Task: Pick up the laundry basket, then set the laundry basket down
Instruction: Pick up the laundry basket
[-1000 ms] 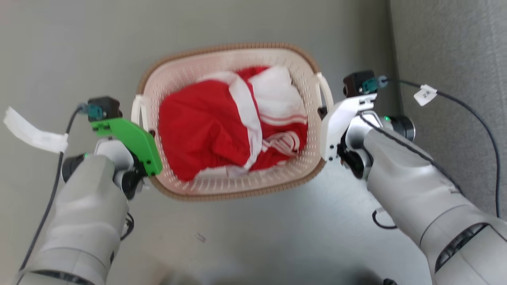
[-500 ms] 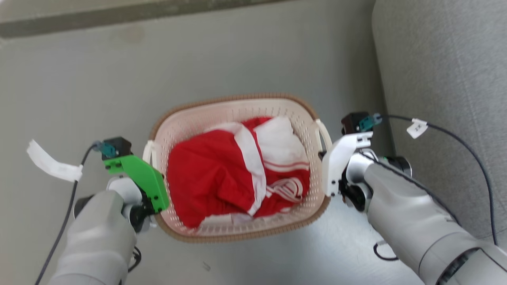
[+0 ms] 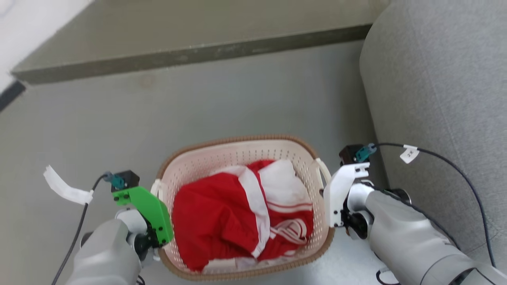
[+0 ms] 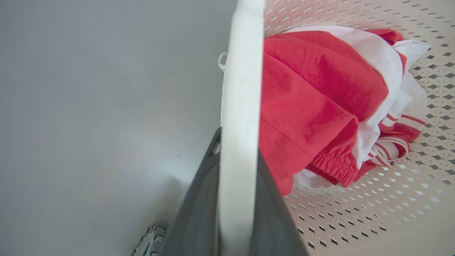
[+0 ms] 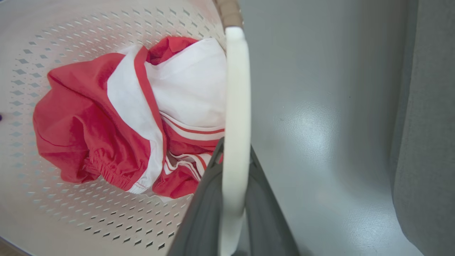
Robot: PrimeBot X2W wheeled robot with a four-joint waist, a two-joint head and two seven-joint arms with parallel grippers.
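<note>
The laundry basket [image 3: 237, 139] is cream, perforated and brown-rimmed, and sits low in the head view's centre with red-and-white clothing [image 3: 222, 221] inside. My left gripper [image 3: 158, 221], under its green mount, is shut on the basket's left white handle [image 4: 241, 89]. The dark fingers [image 4: 199, 213] stand either side of that handle in the left wrist view, where the left gripper [image 4: 236, 199] rises from the bottom edge. My right gripper [image 3: 328, 206], under its white mount, is shut on the right handle [image 5: 237, 89]. In the right wrist view, the right gripper [image 5: 233, 199] clamps that handle.
A grey upholstered sofa [image 3: 435, 79] stands close along the right, right beside my right arm. A low dark ledge [image 3: 178, 59] crosses the top, with a white wall [image 3: 31, 16] at the far left. Grey floor [image 3: 237, 99] lies ahead of the basket.
The whole head picture has shifted: the basket and both grippers sit lower and look slightly smaller, and the ledge has come into view. Both grips on the handles are unchanged.
</note>
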